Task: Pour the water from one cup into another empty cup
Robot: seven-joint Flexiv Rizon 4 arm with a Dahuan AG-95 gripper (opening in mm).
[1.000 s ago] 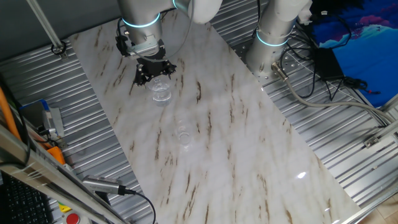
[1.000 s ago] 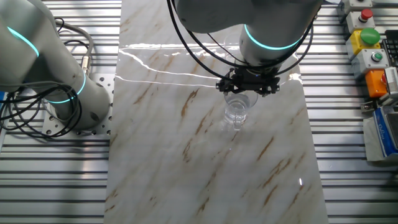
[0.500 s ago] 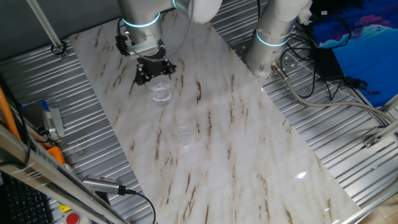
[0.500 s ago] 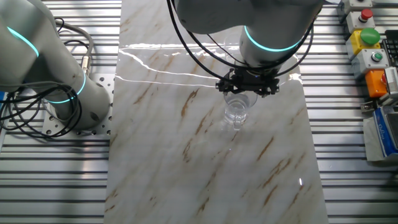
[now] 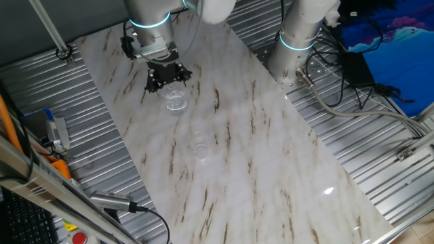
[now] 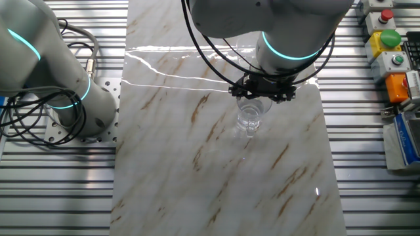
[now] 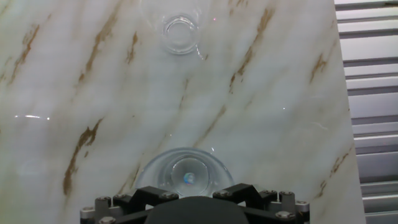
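Observation:
The larger clear tumbler (image 5: 175, 101) stands upright on the marble board, with faint glints of water in its base (image 7: 186, 177). My gripper (image 5: 167, 76) hangs just above and behind its rim, open, its black linkages spread to either side of the glass (image 6: 250, 116). In the hand view the gripper (image 7: 191, 194) fills the bottom edge and the tumbler (image 7: 185, 173) sits right in front of it; the fingertips themselves are hidden. The smaller narrow cup (image 5: 200, 146) stands upright and apart, further along the board, and at the top of the hand view (image 7: 180, 32).
The marble board (image 5: 271, 156) lies on a ribbed metal table. A second robot base (image 5: 298, 37) with cables stands at the far right edge. A box with coloured buttons (image 6: 390, 49) sits beside the board. An orange tool and cables (image 5: 54, 152) lie on the left.
The arm's wrist has tilted slightly over the tumbler. Neither cup has moved.

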